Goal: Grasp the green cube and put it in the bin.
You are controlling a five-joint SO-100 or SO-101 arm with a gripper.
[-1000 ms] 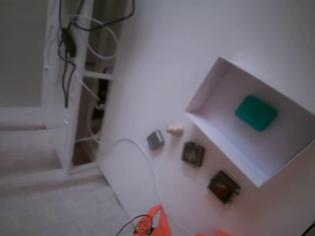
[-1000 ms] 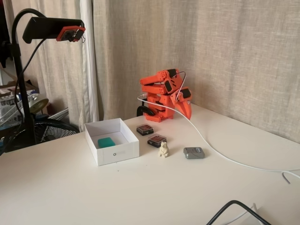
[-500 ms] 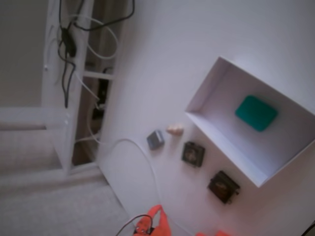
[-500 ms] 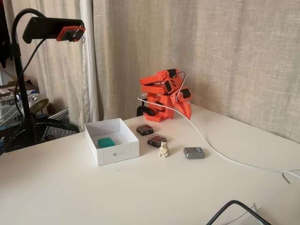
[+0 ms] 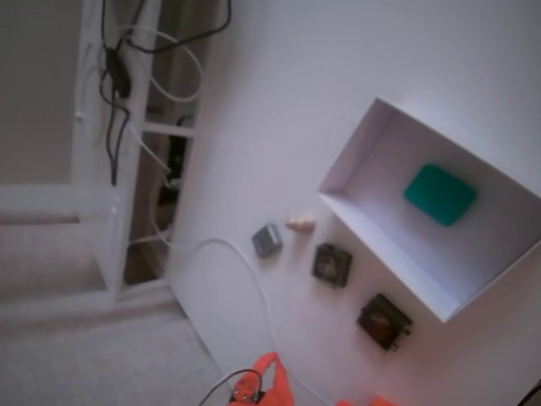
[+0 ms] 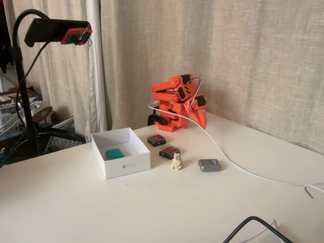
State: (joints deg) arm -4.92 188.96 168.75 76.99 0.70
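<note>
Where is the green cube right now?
The green cube lies on the floor inside the bin, apart from the dark blocks outside; the folded arm's gripper is far from it.

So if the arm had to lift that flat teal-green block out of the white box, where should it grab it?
Probably from straight above, the fingers closing across two opposite side faces. The flat teal-green block lies low on the floor of the white shallow box, whose upright walls block any sideways approach. It sits clear of the walls, leaving room for fingers. The folded orange arm's gripper is far off.
</note>
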